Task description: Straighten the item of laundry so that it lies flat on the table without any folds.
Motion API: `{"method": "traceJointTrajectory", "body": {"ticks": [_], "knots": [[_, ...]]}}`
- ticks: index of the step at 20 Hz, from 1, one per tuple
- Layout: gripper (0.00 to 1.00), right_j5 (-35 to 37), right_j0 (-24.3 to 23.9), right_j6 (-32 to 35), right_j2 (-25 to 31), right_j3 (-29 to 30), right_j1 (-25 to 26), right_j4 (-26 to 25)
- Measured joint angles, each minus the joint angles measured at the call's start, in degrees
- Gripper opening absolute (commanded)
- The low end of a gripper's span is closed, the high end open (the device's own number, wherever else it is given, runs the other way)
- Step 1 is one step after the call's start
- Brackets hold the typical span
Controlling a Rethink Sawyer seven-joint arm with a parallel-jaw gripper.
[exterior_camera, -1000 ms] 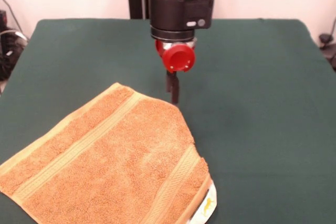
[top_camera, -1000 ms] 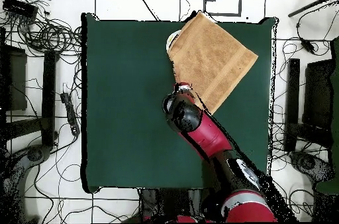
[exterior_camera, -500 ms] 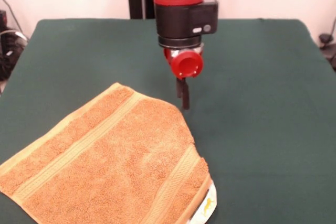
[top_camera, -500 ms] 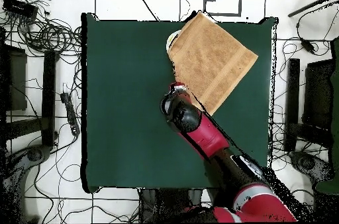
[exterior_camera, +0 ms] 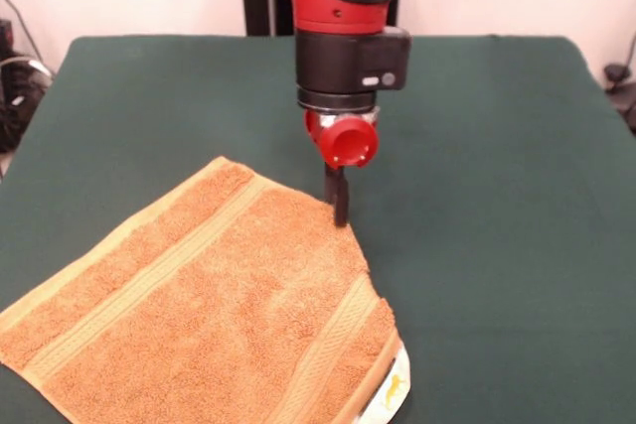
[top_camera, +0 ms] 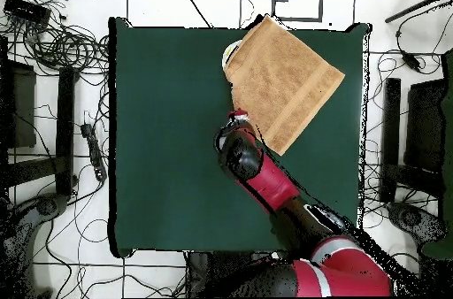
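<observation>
Gripper (exterior_camera: 340, 201) right at towel (exterior_camera: 199, 305) far folded edge, fingers look together, nothing held. Risk: misses top layer, grabs both layers, or just shoves towel along table (exterior_camera: 497, 196), fold stays.

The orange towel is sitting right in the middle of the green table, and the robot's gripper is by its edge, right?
Not quite. The orange towel lies at a corner of the green table, not the middle; the overhead view shows it. The gripper is indeed by its edge.

Gripper shifted at the towel's edge

The gripper (exterior_camera: 340, 208) stayed by the towel's edge and moved lower.
</observation>
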Motion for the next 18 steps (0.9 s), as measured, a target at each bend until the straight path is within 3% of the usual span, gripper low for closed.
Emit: {"method": "traceJointTrajectory", "body": {"ticks": [10, 18], "knots": [[1.0, -0.58, 5.62, 0.0, 0.02, 0.03, -0.22, 0.39], [1.0, -0.58, 10.95, 0.0, -2.08, 0.13, -0.47, 6.37]]}}
